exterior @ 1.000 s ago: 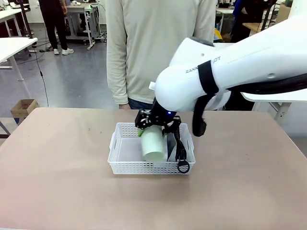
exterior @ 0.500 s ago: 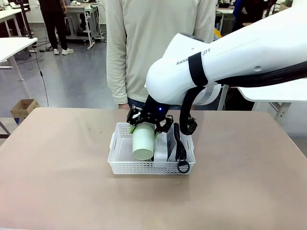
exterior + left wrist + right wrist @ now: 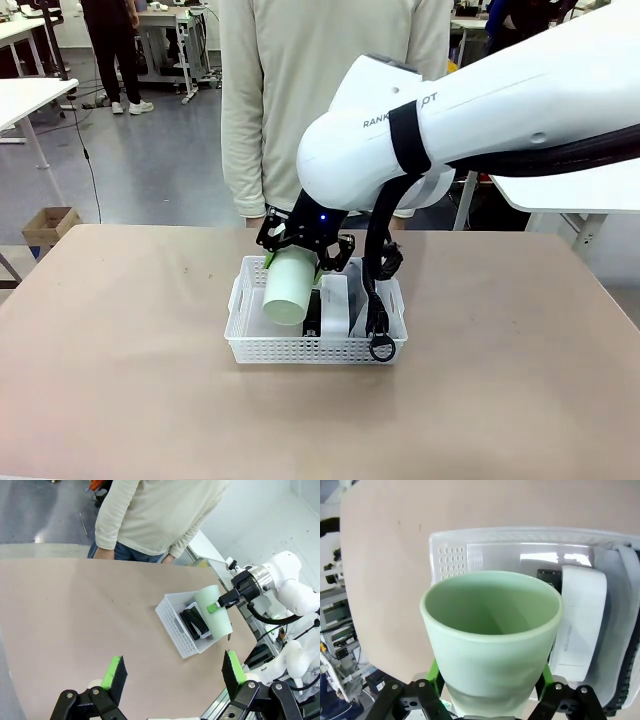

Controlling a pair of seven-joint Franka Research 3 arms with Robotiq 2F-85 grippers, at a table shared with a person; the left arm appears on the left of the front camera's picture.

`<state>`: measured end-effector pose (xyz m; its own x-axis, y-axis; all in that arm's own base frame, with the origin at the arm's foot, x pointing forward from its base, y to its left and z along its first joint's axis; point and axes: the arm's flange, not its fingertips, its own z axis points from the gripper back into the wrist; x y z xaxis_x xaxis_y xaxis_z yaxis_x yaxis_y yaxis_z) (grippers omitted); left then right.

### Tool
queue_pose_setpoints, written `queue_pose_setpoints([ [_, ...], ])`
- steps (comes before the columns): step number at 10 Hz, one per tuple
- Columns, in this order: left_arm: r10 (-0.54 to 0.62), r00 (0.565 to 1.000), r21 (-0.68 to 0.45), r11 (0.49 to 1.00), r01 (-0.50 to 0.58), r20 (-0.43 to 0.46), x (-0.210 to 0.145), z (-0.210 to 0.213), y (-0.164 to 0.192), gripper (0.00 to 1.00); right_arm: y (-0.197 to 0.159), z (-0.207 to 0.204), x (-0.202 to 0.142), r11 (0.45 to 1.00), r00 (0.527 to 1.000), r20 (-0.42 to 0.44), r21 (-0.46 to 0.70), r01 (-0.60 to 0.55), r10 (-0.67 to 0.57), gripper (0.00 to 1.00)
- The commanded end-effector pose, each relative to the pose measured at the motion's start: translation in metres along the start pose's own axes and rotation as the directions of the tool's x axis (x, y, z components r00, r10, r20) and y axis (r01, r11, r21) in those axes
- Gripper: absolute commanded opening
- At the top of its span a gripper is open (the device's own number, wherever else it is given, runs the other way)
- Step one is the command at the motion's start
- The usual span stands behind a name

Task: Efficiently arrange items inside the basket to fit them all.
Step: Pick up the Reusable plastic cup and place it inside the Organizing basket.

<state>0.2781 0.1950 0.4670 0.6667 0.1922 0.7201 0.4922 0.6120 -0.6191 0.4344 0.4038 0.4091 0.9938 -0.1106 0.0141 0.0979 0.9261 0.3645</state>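
My right gripper (image 3: 296, 262) is shut on the pale green cup (image 3: 287, 287) and holds it tilted, base toward the front, over the left half of the white lattice basket (image 3: 300, 348). Inside the basket lie the black stapler (image 3: 312, 312), the small white box (image 3: 335, 298) and, along the right wall, the grey pouch (image 3: 624, 580), whose black strap (image 3: 377, 312) and ring (image 3: 381, 350) hang over the front rim. In the right wrist view the cup (image 3: 490, 625) sits between the green pads (image 3: 433, 672). My left gripper (image 3: 173, 672) is open, high above the table.
A person in a cream sweater (image 3: 320, 90) stands close behind the table's far edge, right behind the basket. The basket's left floor (image 3: 495, 555) is bare. A cardboard box (image 3: 50, 225) sits on the floor at the far left.
My right gripper has carried the cup leftward and slightly up over the basket, uncovering the stapler beside the white box. The basket has not shifted.
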Motion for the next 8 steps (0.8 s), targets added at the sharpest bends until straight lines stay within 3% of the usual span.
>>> queue_pose_setpoints([
  [1, -0.004, 1.000, -0.010, 1.000, 0.004, 0.012, 0.000, 0.001, -0.001, 1.00, 0.024, -0.017, 0.011, 0.998, 1.000, 0.005, -0.054, 0.019, -0.019, 0.86],
  [8, -0.004, 1.000, -0.010, 1.000, 0.004, 0.012, 0.000, 0.001, -0.001, 1.00, 0.033, -0.062, 0.019, 0.993, 0.994, -0.100, -0.097, -0.061, 0.051, 0.86],
])
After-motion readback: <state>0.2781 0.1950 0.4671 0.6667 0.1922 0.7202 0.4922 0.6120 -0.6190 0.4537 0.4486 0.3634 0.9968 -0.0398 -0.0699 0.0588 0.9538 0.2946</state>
